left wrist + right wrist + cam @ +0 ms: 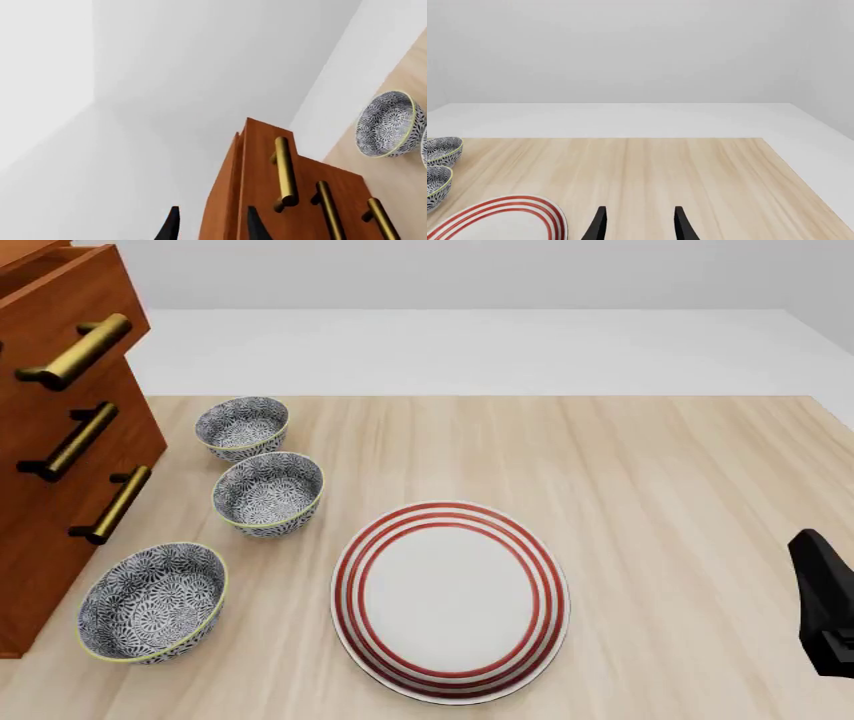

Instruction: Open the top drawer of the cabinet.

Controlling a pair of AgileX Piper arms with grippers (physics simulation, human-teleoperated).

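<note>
The cabinet [40, 540] is a reddish-brown wooden chest at the table's left edge. The top drawer [60, 305] juts slightly forward of the two drawers below it, and its brass bar handle [74, 352] is free. In the left wrist view the same handle [285, 172] lies beyond and to one side of my left gripper [213, 229], which is open and empty; one fingertip [256, 226] overlaps the cabinet front [260, 165]. The left gripper is out of the front view. My right gripper [639, 227] is open and empty over bare table, seen at the front view's right edge [821, 600].
Three patterned bowls [243, 427] [270, 491] [151, 601] stand in a row just in front of the cabinet's drawers. A red-ringed white plate [451, 600] lies mid-table. Two lower drawer handles [74, 440] [114, 505] sit beneath the top one.
</note>
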